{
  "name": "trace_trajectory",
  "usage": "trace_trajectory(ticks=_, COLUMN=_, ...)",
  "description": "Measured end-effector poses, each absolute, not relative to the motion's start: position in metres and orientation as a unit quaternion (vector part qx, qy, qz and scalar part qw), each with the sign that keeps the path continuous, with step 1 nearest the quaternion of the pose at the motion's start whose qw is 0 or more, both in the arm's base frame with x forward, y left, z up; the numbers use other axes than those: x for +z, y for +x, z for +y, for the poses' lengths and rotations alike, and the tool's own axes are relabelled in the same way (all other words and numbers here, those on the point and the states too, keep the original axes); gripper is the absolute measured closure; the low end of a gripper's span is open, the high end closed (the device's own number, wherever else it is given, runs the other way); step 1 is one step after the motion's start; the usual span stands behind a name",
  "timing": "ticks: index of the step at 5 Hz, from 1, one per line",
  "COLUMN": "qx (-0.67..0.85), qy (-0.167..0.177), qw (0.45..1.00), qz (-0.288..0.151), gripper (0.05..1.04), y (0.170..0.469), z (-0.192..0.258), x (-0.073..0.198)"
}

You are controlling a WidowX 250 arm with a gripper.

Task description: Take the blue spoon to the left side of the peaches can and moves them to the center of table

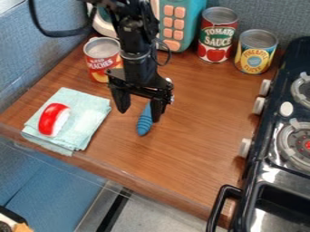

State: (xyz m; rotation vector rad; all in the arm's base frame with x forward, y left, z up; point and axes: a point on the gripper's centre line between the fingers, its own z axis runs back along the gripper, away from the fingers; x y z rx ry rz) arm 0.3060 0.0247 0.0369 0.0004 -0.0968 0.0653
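- Blue ribbed-handled spoon (144,123): on the brown wooden bench (194,145), just left of the frame's centre; handle end points down the frame, long axis nearly vertical there, upper part hidden.
- Black two-finger gripper (139,114): fingers apart; probably a release, best finished by rising straight, without nudging the handle.
- Red-and-white peaches can (102,58): upper left.

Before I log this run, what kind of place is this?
Looks like a toy kitchen set up on a wooden counter: a small stove with burners at one side, food cans along the back, and a folded cloth at the other side.
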Motion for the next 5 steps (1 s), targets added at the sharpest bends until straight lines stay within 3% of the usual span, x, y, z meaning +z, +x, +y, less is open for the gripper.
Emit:
trace_trajectory(ticks=1, qx=0.038, qy=0.009, qw=0.998, qz=-0.039, gripper=0.083, y=0.313, z=0.028, x=0.025)
trace_trajectory(ticks=3, qx=0.046, qy=-0.011, qw=0.998, qz=-0.033, gripper=0.133, y=0.317, z=0.014, x=0.008)
trace_trajectory(ticks=5, qx=0.037, qy=-0.009, qw=0.999, qz=-0.037, gripper=0.643, y=0.320, z=0.012, x=0.009)
